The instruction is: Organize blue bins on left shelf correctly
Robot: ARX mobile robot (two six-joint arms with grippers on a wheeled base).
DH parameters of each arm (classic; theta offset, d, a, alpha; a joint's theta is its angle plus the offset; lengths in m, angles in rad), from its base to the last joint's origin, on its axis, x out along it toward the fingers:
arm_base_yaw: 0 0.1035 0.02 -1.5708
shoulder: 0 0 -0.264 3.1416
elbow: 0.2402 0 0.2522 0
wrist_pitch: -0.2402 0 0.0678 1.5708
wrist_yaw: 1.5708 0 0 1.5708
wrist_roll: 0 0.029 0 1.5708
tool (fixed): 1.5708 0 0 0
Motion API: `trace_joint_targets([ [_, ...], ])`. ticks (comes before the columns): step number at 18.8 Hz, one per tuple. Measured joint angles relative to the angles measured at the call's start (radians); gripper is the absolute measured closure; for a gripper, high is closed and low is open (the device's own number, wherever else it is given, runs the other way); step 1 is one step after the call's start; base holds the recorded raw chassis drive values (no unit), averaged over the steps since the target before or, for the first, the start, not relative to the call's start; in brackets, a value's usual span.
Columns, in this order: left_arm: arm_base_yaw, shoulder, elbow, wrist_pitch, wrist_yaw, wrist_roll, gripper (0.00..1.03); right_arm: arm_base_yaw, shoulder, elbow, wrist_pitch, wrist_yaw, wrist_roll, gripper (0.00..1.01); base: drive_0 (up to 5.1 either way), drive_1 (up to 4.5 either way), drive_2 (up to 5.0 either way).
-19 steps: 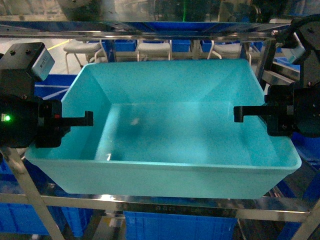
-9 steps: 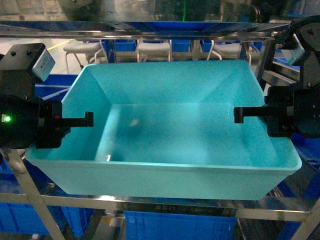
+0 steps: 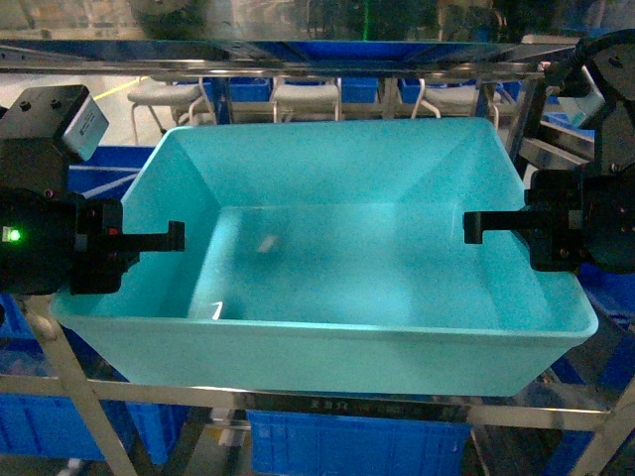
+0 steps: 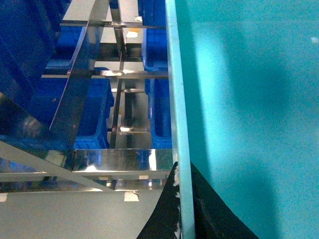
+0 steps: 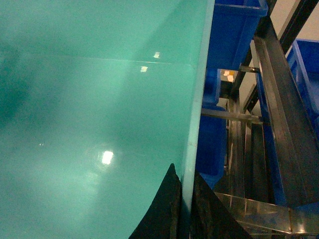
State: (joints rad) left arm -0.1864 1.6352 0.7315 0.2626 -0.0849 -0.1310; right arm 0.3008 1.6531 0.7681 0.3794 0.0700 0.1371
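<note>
The blue bin (image 3: 327, 268), a light turquoise open tub, fills the middle of the head view, just above the front rail (image 3: 298, 405) of the left shelf. My left gripper (image 3: 149, 246) is shut on its left rim, with one finger inside the tub. My right gripper (image 3: 501, 226) is shut on the right rim in the same way. In the left wrist view the black pads (image 4: 164, 219) of the left gripper (image 4: 185, 201) pinch the thin rim (image 4: 175, 99). In the right wrist view the right gripper (image 5: 186, 201) clamps the tub's edge (image 5: 197, 114). The tub is empty.
Dark royal-blue ribbed bins sit on the level below (image 3: 357, 446) and behind the tub at the left (image 3: 109, 164). A steel rail (image 3: 268, 67) crosses close above the tub's far rim. Steel uprights stand at the left (image 3: 74, 407) and right (image 3: 526, 119).
Both grippers keep their hold on the tub and it stays nearly in place. The shelf rails have shifted slightly upward in the view.
</note>
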Motion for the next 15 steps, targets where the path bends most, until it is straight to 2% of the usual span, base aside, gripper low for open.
trace_joint_targets([
  [3,0.0,0.011,0.018,-0.029,0.009,-0.003,1.01,-0.002,0.003,0.009,-0.029,0.0,0.0,0.99,0.0,0.0,0.0],
  [5,-0.002,0.084,0.096,-0.053,0.023,-0.014,1.01,-0.011,0.054,0.054,-0.028,0.022,-0.016,0.99,0.0,0.0,0.0],
  [10,-0.017,0.258,0.292,-0.11,0.034,-0.027,1.01,-0.056,0.187,0.215,-0.065,0.042,-0.074,0.99,0.0,0.0,0.0],
  [11,-0.02,0.331,0.364,-0.126,0.024,-0.024,1.01,-0.079,0.298,0.311,-0.098,0.033,-0.083,0.99,0.0,0.0,0.0],
  [15,-0.019,0.439,0.435,-0.134,0.008,-0.018,1.01,-0.082,0.443,0.409,-0.145,0.039,-0.089,0.99,0.0,0.0,0.0],
])
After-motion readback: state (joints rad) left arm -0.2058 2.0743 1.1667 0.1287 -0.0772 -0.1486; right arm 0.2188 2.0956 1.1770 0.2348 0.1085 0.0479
